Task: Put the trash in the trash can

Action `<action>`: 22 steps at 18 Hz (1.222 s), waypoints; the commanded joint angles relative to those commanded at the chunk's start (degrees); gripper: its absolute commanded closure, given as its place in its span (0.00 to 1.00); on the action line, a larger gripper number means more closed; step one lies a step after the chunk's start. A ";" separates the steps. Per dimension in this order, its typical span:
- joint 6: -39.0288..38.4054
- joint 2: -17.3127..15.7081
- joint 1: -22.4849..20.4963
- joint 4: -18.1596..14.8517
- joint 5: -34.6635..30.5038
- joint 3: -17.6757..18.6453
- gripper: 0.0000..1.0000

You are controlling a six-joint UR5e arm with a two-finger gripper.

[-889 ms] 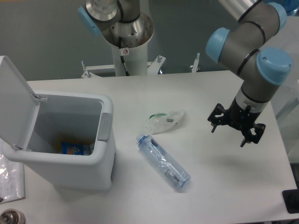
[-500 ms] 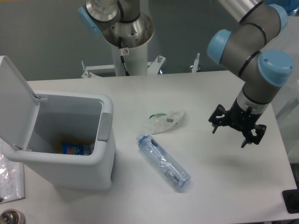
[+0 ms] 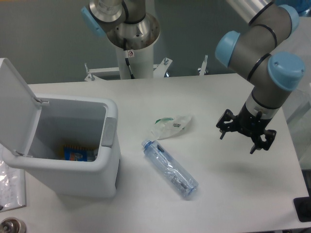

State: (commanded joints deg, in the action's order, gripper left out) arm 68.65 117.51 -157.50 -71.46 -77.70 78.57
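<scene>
Trash sits untouched on the white table [image 3: 146,92] as I look through the fixed camera. I see the crushed clear, blue-tinted plastic bottle [image 3: 169,169] lying flat on a diagonal, cap end up-left toward the bin, near the table's middle. Just beyond its cap end lies the smaller crumpled clear plastic wrapper with a green mark [image 3: 171,125], close to the bottle but apart from it. At the left stands the boxy white plastic trash can [image 3: 68,145] with its hinged flip lid [image 3: 14,104] tipped up and back, its mouth uncovered; I can make out a small blue and orange packet [image 3: 77,153] at the bottom. My black two-finger gripper [image 3: 244,134] hangs above the table's right side, well apart from both pieces, with its fingers [image 3: 223,127] spread and nothing between them. The grey arm with blue joint caps [image 3: 265,58] reaches in from the upper right.
</scene>
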 joint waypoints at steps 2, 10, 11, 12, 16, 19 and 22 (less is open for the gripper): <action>-0.18 -0.09 0.09 -0.09 0.18 0.26 0.00; -12.55 -0.35 3.69 1.31 1.49 0.53 0.00; -14.57 -0.44 4.21 2.71 2.71 0.70 0.00; -16.60 -0.44 4.74 3.86 4.12 1.05 0.00; -22.93 -0.35 6.59 8.95 5.19 2.72 0.00; -25.84 -0.18 7.20 10.02 5.10 3.42 0.00; -26.54 -0.09 8.09 14.92 4.75 6.31 0.00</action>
State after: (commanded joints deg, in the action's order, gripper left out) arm 42.10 117.42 -149.41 -56.54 -72.95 84.89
